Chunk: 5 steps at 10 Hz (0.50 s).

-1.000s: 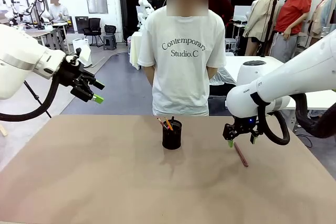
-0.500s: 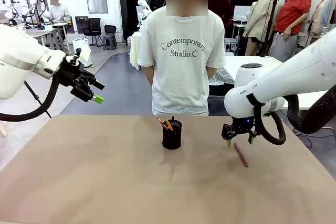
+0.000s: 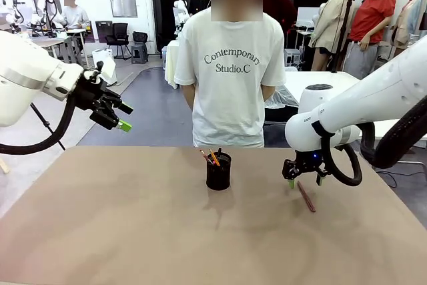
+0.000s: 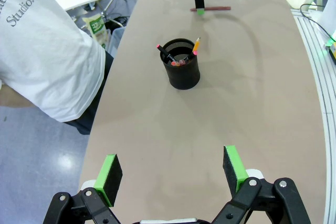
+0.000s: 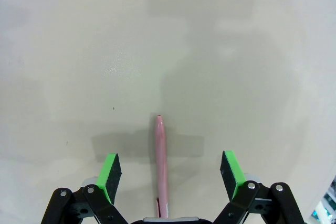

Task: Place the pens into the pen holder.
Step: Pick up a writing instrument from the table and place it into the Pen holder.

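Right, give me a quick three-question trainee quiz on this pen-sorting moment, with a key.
1. True or false: the reddish-brown pen already stands in the pen holder.
2. Which gripper hangs over that pen: A) left gripper B) right gripper?
3. Fill in: the orange pencil and the black pen with the red tip stand in the ____.

Key:
1. False; it lies flat on the table, between the right gripper's open fingers in the right wrist view.
2. B; the left one is raised off to the side, open.
3. Pen holder.
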Each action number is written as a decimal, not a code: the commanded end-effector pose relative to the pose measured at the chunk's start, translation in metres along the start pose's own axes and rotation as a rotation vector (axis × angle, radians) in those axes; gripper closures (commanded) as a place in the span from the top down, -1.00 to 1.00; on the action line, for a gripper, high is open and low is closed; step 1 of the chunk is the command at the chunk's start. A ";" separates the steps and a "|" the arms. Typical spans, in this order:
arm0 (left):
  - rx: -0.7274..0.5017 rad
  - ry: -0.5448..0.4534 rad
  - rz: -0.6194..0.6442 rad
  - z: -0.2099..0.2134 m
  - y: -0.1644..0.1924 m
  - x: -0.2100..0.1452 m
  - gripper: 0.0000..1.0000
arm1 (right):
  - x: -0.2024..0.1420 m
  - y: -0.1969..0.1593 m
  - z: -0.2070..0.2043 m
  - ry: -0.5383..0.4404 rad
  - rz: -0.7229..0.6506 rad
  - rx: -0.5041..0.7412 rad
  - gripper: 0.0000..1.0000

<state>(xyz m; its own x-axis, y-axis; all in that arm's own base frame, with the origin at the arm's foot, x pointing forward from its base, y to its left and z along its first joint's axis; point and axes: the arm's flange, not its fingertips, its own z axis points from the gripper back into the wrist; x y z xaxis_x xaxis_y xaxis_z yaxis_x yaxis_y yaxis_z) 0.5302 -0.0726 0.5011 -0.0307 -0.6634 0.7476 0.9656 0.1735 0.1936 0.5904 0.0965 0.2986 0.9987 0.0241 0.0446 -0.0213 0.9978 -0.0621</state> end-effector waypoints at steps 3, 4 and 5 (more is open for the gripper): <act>0.006 0.001 0.009 0.003 -0.001 0.001 1.00 | 0.007 0.000 -0.004 0.017 -0.046 0.009 1.00; 0.006 0.001 0.009 0.003 -0.001 0.001 1.00 | 0.007 -0.001 -0.004 0.013 -0.019 0.034 0.61; 0.006 0.001 0.009 0.003 -0.001 0.001 1.00 | 0.008 -0.002 -0.003 0.010 -0.021 0.038 0.22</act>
<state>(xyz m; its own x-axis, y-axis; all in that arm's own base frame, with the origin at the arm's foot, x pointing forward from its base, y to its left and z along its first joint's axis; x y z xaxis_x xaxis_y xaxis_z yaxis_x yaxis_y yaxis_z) 0.5302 -0.0726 0.5011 -0.0307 -0.6634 0.7476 0.9656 0.1735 0.1936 0.5914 0.0949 0.2922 0.9994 0.0082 0.0338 -0.0064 0.9986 -0.0520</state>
